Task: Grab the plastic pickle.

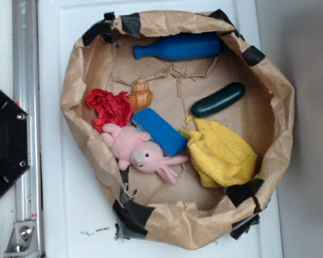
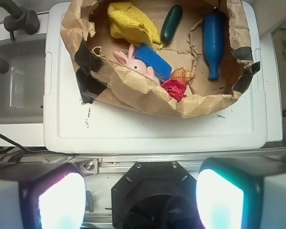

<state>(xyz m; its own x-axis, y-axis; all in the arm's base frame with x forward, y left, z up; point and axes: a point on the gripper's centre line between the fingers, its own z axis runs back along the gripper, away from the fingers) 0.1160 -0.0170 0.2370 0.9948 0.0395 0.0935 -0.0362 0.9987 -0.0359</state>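
Note:
The plastic pickle (image 1: 218, 99) is dark green, glossy and sausage-shaped. It lies on the floor of a brown paper basket (image 1: 75, 75), right of centre, between a blue bottle-shaped toy (image 1: 177, 47) and a yellow cloth (image 1: 222, 151). In the wrist view the pickle (image 2: 171, 23) lies near the top edge, between the yellow cloth (image 2: 131, 21) and the blue bottle toy (image 2: 213, 40). My gripper (image 2: 140, 200) is open and empty, its two fingers wide apart at the bottom corners, high above the robot base and well short of the basket. The gripper does not show in the exterior view.
Also in the basket lie a pink plush bunny (image 1: 137, 153), a blue block (image 1: 159, 130), a red crumpled cloth (image 1: 109, 106) and a small wooden boat (image 1: 141, 94). The basket sits on a white lid (image 2: 148, 129). The black robot base (image 1: 5, 142) stands on a metal rail (image 1: 27, 80) at left.

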